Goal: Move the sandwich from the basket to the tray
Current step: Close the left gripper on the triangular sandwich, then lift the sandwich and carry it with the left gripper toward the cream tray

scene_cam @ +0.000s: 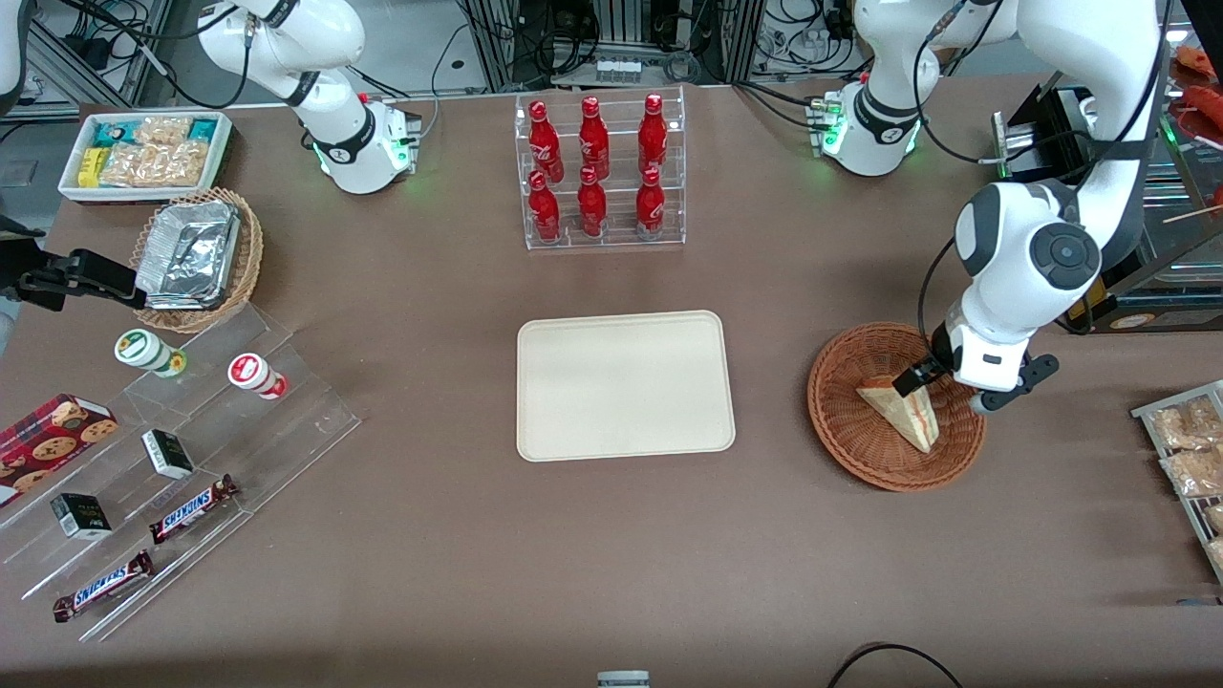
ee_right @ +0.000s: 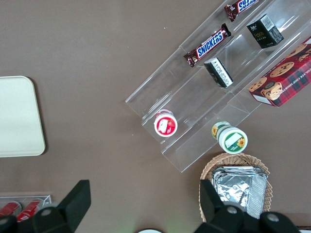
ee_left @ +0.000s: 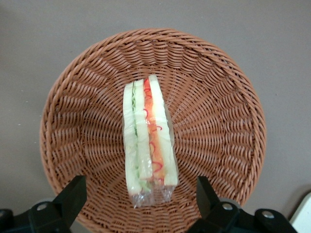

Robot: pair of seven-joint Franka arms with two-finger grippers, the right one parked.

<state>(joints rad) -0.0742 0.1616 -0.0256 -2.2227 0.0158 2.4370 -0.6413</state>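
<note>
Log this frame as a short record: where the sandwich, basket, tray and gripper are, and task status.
sandwich: standing on edge in the basket, wrapped in clear film
basket: on the table, toward the working arm's end
tray: beside the basket, nothing on it
gripper: open, above the basket, fingers either side of the sandwich
status: sandwich not yet lifted

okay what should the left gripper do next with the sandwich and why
Probably lower straight down and close. The gripper hangs open above the basket, its jaws standing on either side of the sandwich, which stands on edge in the basket, not yet gripped. The tray is bare.
</note>
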